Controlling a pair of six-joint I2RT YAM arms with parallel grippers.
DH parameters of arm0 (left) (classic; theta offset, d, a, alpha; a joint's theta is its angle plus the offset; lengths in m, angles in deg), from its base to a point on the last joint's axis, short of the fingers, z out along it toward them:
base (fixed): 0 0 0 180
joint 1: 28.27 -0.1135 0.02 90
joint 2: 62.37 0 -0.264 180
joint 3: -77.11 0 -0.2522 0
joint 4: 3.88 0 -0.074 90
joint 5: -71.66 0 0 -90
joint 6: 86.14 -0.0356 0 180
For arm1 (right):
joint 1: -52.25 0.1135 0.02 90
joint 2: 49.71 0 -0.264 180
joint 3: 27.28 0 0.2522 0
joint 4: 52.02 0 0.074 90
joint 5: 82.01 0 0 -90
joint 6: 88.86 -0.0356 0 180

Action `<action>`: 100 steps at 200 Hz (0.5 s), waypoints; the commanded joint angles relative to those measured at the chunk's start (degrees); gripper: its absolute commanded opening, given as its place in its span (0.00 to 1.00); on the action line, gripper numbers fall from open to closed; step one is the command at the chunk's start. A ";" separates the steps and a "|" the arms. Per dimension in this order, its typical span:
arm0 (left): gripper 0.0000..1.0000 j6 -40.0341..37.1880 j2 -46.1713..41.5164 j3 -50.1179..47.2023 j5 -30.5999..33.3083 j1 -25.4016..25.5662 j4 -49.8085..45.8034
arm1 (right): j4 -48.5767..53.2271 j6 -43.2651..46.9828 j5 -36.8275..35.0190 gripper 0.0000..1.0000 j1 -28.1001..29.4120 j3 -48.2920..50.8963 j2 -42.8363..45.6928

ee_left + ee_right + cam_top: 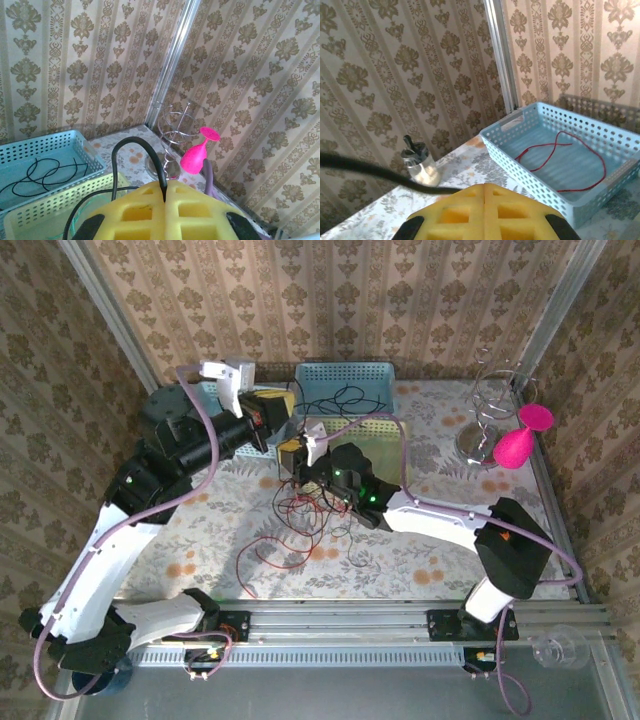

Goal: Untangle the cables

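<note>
Limp cables lie tangled mid-table, just ahead of your arms.
Your right gripper and left gripper are each pinched shut on a black strand. The wires look light, soft and snag-prone, so grip one strand clear of crossings and draw gently. Beyond, one black wire lies in the blue basket.

Red and black cables lay tangled at mid-table, a red loop trailing nearward; one black cable coiled in far blue basket.
</note>
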 commanded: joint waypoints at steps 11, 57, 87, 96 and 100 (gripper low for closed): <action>0.00 1.80 -1.65 -2.08 -1.54 -2.79 2.01 | -0.45 0.08 1.42 0.00 1.23 3.45 7.20; 0.00 6.32 -1.48 -4.69 -5.54 -5.84 4.77 | 1.42 4.51 -1.04 0.41 2.70 10.18 14.20; 0.00 7.13 -1.30 -4.69 -6.54 -5.86 4.73 | -3.71 8.60 -1.82 0.67 3.18 13.17 13.07; 0.00 7.35 -1.29 -4.69 -6.69 -5.84 4.79 | -6.72 9.14 -1.98 0.70 3.17 13.34 11.32; 0.00 7.52 -1.29 -4.72 -6.74 -5.84 4.78 | -7.70 9.39 -2.29 0.72 3.10 13.15 10.67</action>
